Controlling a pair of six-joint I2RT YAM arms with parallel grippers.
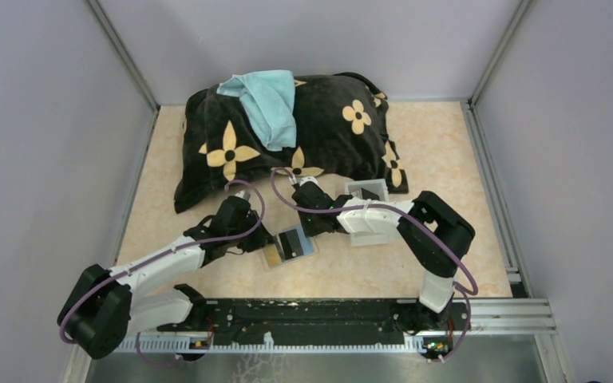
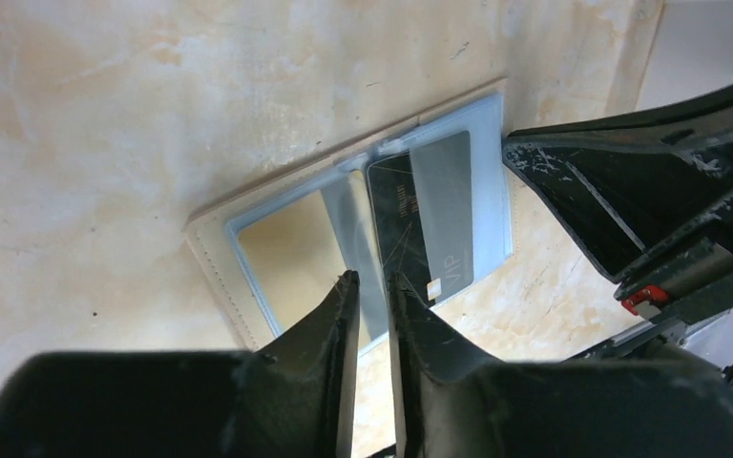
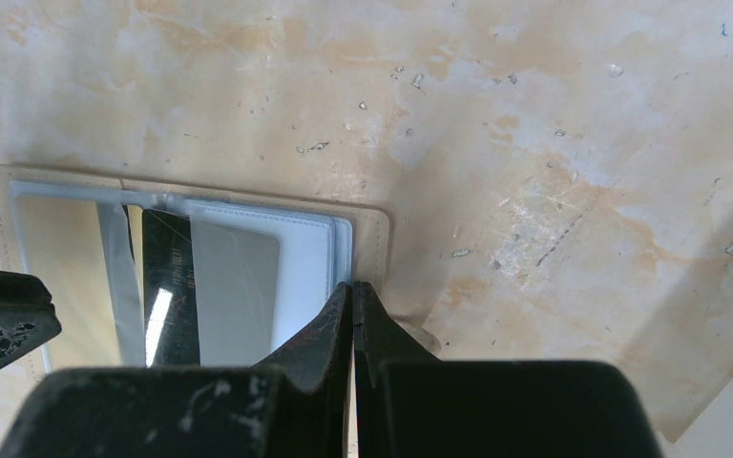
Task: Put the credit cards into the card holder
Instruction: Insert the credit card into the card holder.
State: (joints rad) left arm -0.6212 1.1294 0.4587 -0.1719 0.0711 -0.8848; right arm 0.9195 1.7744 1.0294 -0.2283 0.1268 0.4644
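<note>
Card holder (image 2: 219, 262) edge pinned by my clenched right pincer (image 3: 353, 291); left pincer (image 2: 374, 281) narrow, grip unclear: slide black card (image 2: 420, 224) flat, fully into sleeve (image 2: 482, 172)

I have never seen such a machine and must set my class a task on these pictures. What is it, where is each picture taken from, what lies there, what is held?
Two robot arms are bolted at the table's near edge. One picture looks down from above; the other two come from a camera on each wrist. On the table lie a flowered black pillow bearing a teal towel, a white tray, and an open tan card holder with a gold card and a black card among its clear sleeves. The right gripper is shut, its tip at the holder's edge, holding nothing. The left gripper hangs nearly closed over the holder; any grip is unclear.
</note>
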